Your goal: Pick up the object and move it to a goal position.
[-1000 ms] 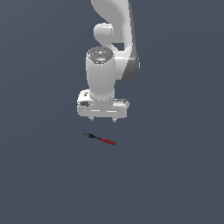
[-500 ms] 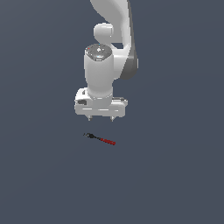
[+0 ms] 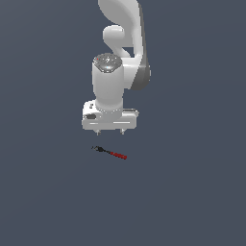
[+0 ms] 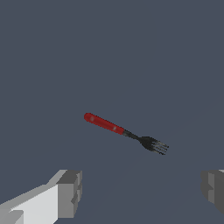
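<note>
Fork (image 4: 124, 132) with its red handle lies flat on the floor, just below my gripper (image 3: 109, 130), whose jaws are wide apart, and I worry it is so thin that my fingers (image 4: 69, 192) could slide off it.

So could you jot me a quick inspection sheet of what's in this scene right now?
Surface: plain dark grey floor, unmarked.
Job's things: small fork with red handle and black tines, lying flat, untouched.
Clutter: nothing seen.
Gripper: gripper hangs above the fork, fingers spread wide, holding nothing.
Cables: nothing seen.
Surroundings: only the white arm reaching down from above; no walls or goal marker visible.
</note>
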`<state>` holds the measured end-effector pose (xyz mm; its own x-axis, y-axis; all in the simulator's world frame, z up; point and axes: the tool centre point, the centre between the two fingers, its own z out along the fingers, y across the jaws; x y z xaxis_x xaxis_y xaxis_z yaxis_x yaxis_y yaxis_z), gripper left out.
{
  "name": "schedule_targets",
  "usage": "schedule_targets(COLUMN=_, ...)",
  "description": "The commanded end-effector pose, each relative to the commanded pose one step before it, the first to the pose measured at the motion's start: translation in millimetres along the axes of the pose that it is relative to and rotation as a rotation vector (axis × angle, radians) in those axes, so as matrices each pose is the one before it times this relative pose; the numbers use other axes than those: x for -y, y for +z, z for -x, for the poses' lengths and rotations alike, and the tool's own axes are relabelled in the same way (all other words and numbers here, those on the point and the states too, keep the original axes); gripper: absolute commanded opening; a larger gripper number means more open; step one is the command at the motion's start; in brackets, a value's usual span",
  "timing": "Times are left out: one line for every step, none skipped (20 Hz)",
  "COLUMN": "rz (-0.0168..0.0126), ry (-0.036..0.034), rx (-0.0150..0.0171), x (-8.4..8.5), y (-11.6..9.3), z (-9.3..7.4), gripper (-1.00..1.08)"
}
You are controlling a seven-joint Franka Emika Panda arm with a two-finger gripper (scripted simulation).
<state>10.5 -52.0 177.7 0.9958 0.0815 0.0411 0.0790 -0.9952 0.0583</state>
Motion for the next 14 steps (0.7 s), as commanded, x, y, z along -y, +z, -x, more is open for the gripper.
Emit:
schedule_targets(rz=-0.00002, ry=-0.04517, rx=0.00283, x=-0.99, y=4.98, z=-0.36, gripper=1.0)
schedule_targets(rz=-0.00013, ry=-0.02099, rx=0.00119, x=-0.43, y=2.27, z=-0.17, gripper=1.0)
schedule_targets(rz=-0.0002, ry=-0.02233, rx=0.00124, x=-0.46, y=2.41, z=-0.17, gripper=1.0)
schedule_targets(rz=-0.00029, ry=-0.02369, rx=0.00129, x=-0.49, y=2.56, z=-0.16, gripper=1.0)
schedule_targets(rz=-0.0004, ry=-0.02505, rx=0.00133, x=-0.51, y=2.71, z=-0.15, gripper=1.0)
schedule_targets(rz=-0.00052, ry=-0.0264, rx=0.00136, x=-0.53, y=2.85, z=-0.14, gripper=1.0)
schedule_targets(rz=-0.00063, ry=-0.02692, rx=0.00133, x=-0.53, y=2.91, z=-0.13, gripper=1.0)
schedule_targets(rz=-0.00072, ry=-0.0269, rx=0.00127, x=-0.53, y=2.91, z=-0.11, gripper=1.0)
schedule_targets(rz=-0.00082, ry=-0.02688, rx=0.00121, x=-0.53, y=2.9, z=-0.08, gripper=1.0)
schedule_targets(rz=-0.00091, ry=-0.02688, rx=0.00115, x=-0.51, y=2.9, z=-0.07, gripper=1.0)
schedule_targets(rz=-0.001, ry=-0.02686, rx=0.00108, x=-0.51, y=2.9, z=-0.05, gripper=1.0)
schedule_targets(rz=-0.00108, ry=-0.02685, rx=0.001, x=-0.5, y=2.9, z=-0.03, gripper=1.0)
schedule_targets(rz=-0.00116, ry=-0.02683, rx=0.00093, x=-0.49, y=2.89, z=-0.01, gripper=1.0)
schedule_targets(rz=-0.00124, ry=-0.02682, rx=0.00084, x=-0.47, y=2.89, z=0.0, gripper=1.0)
